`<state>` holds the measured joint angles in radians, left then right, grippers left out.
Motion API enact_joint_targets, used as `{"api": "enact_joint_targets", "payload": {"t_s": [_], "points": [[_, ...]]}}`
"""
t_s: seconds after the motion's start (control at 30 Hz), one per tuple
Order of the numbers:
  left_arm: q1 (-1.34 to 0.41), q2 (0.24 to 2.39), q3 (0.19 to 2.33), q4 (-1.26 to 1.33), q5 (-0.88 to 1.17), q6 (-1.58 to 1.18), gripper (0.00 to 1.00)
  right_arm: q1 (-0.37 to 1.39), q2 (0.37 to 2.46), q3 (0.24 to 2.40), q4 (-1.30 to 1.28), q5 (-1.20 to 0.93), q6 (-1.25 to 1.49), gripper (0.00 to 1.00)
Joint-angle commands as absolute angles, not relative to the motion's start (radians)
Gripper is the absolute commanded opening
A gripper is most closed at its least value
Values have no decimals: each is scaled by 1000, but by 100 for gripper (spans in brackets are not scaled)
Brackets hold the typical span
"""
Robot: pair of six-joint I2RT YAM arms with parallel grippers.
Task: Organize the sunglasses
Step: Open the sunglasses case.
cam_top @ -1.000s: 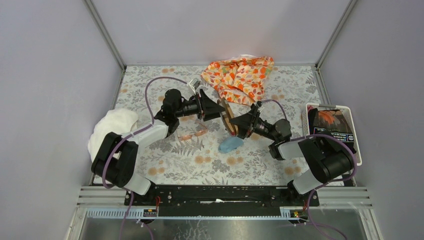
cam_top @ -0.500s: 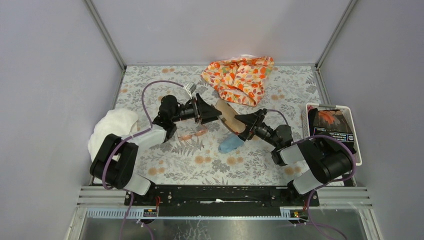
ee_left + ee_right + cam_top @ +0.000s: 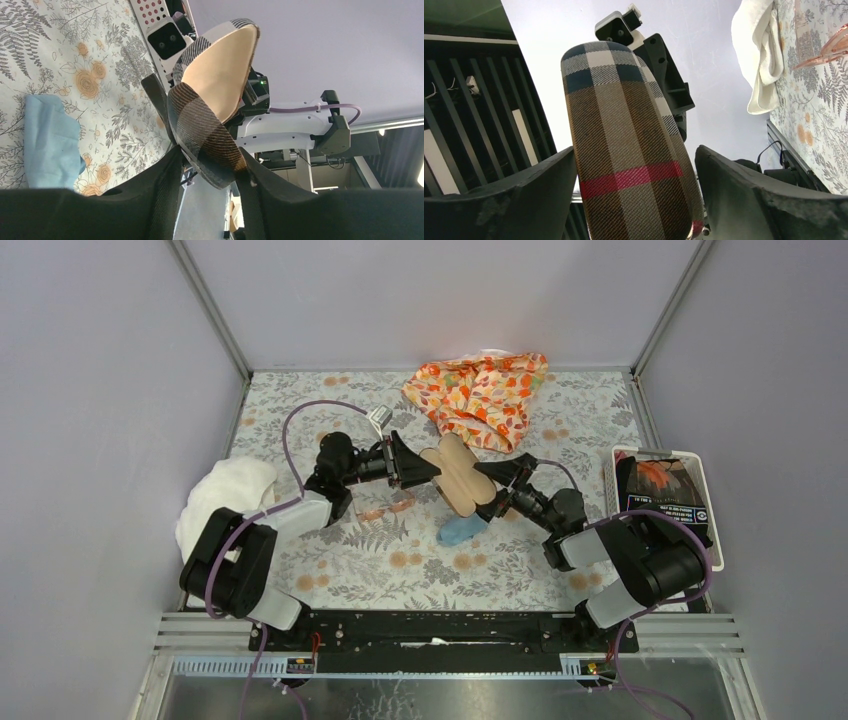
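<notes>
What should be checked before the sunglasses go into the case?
1. Case open: ok. The plaid case is held up with both halves spread and its tan lining showing.
2. Left hold: ok. The left gripper pinches one half from both sides.
3. Right hold: cannot tell. The right gripper has its fingers on either side of the other half, but contact is unclear.
4. Sunglasses reachable: ok. The sunglasses lie uncovered below the left arm.
5. Sunglasses folded: cannot tell.
6. Cloth out of the way: ok. The blue cloth lies apart from the sunglasses.
</notes>
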<state>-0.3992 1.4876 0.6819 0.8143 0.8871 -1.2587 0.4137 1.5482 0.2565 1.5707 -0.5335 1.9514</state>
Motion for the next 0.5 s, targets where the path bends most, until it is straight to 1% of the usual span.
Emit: {"api": "enact_joint_targets", "payload": {"t_s": [0.0, 0.03, 0.13, 0.2, 0.23, 0.3, 0.33, 0.4, 0.43, 0.47], "points": [[-405, 1494, 710, 828, 884, -1223, 0, 426, 1535, 269, 1658, -604, 1874, 96], [-405, 1494, 719, 796, 877, -1217, 0, 426, 1520, 270, 1592, -616, 1841, 99], [-405, 1489, 748, 699, 858, -1188, 0, 425, 1432, 290, 1282, -661, 1672, 100], [-405, 1489, 786, 576, 837, -1139, 0, 426, 1332, 329, 971, -651, 1460, 100], [-405, 1489, 807, 510, 826, -1113, 0, 425, 1273, 367, 762, -623, 1340, 100], [-406, 1488, 832, 427, 806, -1084, 0, 428, 1164, 476, 355, -524, 1099, 100], [-405, 1489, 843, 398, 798, -1072, 0, 428, 1127, 542, 210, -464, 1008, 100], [-406, 1491, 854, 368, 788, -1067, 0, 428, 1067, 613, 32, -370, 885, 100], [-408, 1492, 859, 362, 787, -1070, 0, 428, 1057, 642, -33, -332, 843, 98], [-411, 1494, 862, 361, 787, -1073, 0, 427, 1054, 663, -78, -318, 809, 94]]}}
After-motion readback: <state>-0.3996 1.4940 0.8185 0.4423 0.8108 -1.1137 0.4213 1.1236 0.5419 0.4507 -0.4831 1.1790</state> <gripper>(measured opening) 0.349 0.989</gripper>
